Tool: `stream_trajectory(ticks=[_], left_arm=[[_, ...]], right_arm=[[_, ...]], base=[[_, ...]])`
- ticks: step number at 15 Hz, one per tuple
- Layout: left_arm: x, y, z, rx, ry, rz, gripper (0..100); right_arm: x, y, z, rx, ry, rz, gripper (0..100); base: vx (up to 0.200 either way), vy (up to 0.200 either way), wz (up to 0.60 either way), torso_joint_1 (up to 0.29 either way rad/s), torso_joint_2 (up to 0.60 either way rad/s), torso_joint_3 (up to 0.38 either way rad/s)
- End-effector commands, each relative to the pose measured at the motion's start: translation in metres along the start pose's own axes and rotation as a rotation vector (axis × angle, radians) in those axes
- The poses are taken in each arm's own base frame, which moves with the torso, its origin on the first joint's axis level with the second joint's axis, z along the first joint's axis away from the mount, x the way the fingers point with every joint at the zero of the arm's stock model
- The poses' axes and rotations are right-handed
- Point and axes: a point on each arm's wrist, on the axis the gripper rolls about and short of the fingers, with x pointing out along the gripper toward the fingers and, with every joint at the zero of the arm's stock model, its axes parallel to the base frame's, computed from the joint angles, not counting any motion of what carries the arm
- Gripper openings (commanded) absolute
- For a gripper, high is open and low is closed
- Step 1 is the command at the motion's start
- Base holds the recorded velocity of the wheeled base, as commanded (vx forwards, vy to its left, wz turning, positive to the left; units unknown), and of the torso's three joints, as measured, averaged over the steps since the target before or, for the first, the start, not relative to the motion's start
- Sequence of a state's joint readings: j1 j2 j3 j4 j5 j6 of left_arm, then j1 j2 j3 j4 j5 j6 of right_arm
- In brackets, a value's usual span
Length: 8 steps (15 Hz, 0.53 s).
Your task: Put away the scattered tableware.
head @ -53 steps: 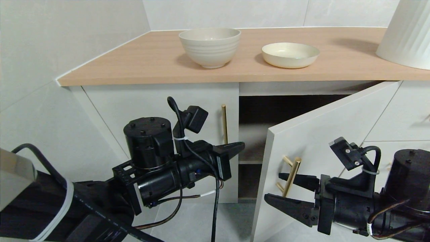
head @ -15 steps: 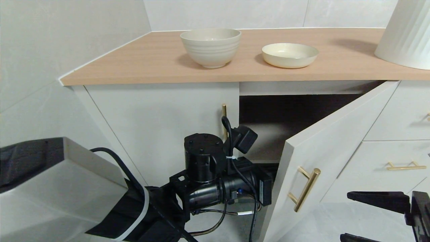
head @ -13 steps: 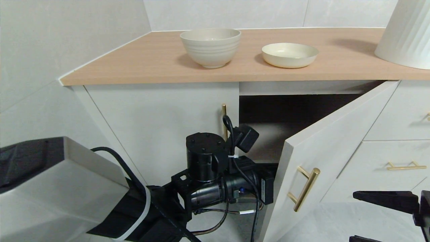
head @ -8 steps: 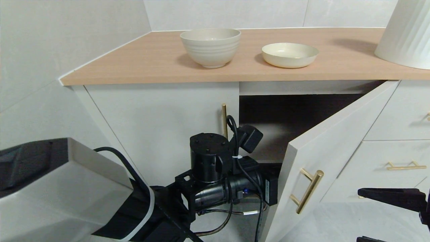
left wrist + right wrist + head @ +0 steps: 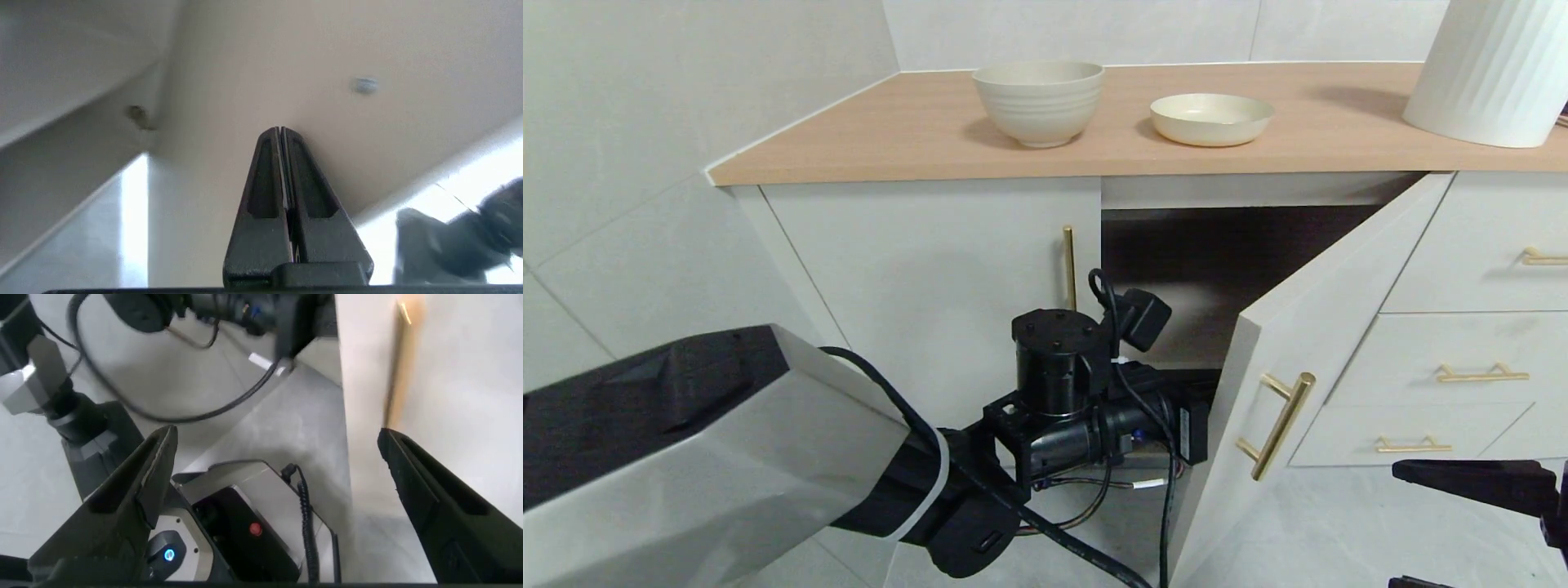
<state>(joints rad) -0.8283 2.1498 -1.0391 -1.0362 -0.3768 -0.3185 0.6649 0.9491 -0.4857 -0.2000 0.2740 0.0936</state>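
Door point(image 5: 1307, 327) has swung wider, pushed by the left fingers point(image 5: 265, 196), held together. Right fingers point(image 5: 1470, 478) are apart at 4 o'clock. Bowl point(image 5: 1038, 100) and dish point(image 5: 1211, 118) sit on the table point(image 5: 890, 139) at 12 o'clock. Door may swing shut if the arm slips.

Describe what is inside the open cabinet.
A pale shelf in a dark interior. The door and left arm cover the lower part.
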Motion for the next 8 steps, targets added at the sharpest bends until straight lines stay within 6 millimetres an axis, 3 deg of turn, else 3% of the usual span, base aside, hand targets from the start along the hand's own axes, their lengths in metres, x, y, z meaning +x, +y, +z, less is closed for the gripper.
stream_trajectory(ticks=[1,4,7,8], left_arm=[[0.0058,0.0051,-0.0062,-0.005,0.01,0.003,0],[0.0053,0.004,-0.0033,-0.002,0.003,0.003,0],[0.0081,0.0043,-0.0026,-0.002,0.004,0.004,0],[0.0107,0.0057,-0.0034,-0.004,0.007,0.007,0]], right_arm=[[0.0001,0.0001,0.0002,-0.001,-0.001,0.001,100],[0.0004,0.0,0.0001,0.0,0.001,0.001,100],[0.0001,0.0001,-0.0002,0.0,0.001,0.001,100],[0.0005,-0.0001,-0.0003,0.0,0.002,0.001,100]], base=[[0.0,0.0,0.0,0.0,0.0,0.0],[0.0,0.0,0.0,0.0,0.0,0.0],[-0.2,0.0,0.0,0.015,0.01,0.001],[0.0,0.0,0.0,0.0,0.0,0.0]])
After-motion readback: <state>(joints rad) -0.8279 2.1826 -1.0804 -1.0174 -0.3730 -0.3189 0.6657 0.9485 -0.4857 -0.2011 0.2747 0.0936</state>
